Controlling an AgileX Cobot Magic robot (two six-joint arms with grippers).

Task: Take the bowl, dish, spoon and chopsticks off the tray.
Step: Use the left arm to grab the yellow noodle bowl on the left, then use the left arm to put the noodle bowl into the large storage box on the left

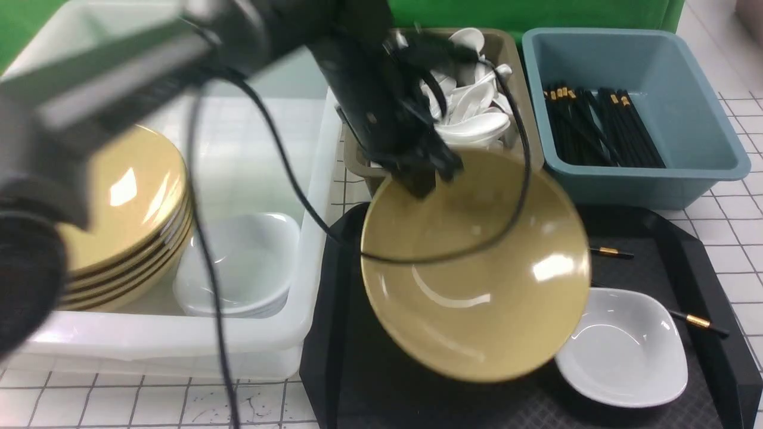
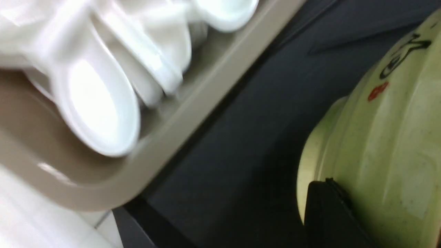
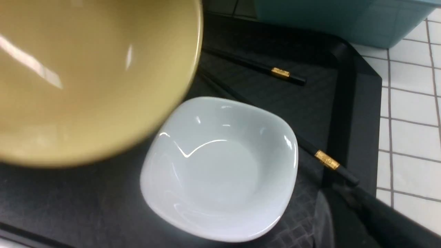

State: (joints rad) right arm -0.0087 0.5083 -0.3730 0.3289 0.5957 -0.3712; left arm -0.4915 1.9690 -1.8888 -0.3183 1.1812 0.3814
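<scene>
The glossy mustard bowl (image 1: pixel 477 280) hangs tilted over the diamond-textured black tray (image 1: pixel 673 238), hollow facing me, its far rim pinched tight in my left gripper (image 1: pixel 420 179). The matching stack of yellow bowls (image 1: pixel 119 208) sits leftward in the white tub (image 1: pixel 313 196), so I judge the carry goes that way.

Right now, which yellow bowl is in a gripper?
The bowl tilted above the tray, its far rim pinched by the left gripper. The other yellow bowls sit stacked in the white tub.
</scene>
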